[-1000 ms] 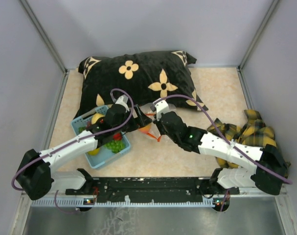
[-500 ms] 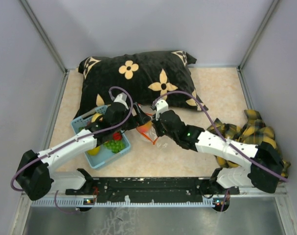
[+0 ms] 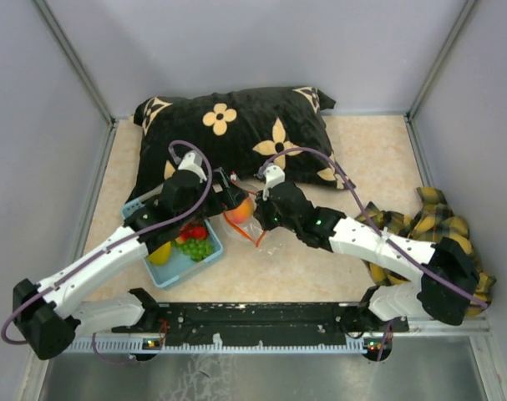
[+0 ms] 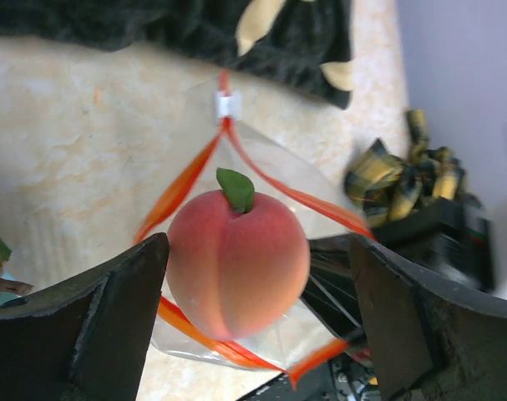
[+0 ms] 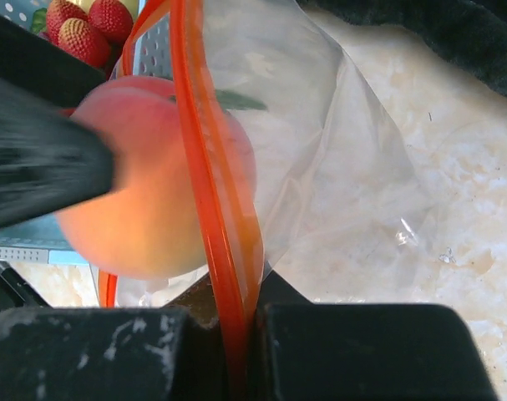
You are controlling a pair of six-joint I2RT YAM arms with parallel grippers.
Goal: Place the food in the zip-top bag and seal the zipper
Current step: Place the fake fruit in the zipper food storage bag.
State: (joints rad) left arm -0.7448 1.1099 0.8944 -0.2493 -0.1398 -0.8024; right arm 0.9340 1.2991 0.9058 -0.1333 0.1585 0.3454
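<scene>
Risk check, one view after another.

Top view: the peach (image 3: pixel 240 209) is seen at the mouth of the zip-top bag (image 3: pixel 261 238), between the light blue basket (image 3: pixel 165 274) and the right arm, just in front of the pillow (image 3: pixel 236 125). The fruit is flanked by the left hand (image 3: pixel 233 200), spread wide. The bag's edge is gripped by the right hand (image 3: pixel 260 222), which is closed. The other food (image 3: pixel 195 241) is left in the basket. The bag appears to be held up from the surface (image 3: pixel 320 267) by that one pinch only, so sag or twist is to be expected once weight is taken.

Left wrist view: the zipper (image 4: pixel 182 185) is pulled open into a diamond, with the white slider (image 4: pixel 228 104) at the far corner. The peach is sat in that opening, leaf up. A gap is visible to one finger; the other finger (image 4: pixel 103 330) is just beside it or touching, which cannot be told. The opening is judged clearly wider than the fruit. It could still be caught on the rim rather than dropped through, then tipped out when the hand is withdrawn.

Right wrist view: the red strip is pinched between the shut fingers (image 5: pixel 370 351), and the peach is partly behind the film. If the strip is slipped from that pinch, the mouth would collapse and the fruit be lost. With the fruit lodged high, sealing would be blocked.
</scene>
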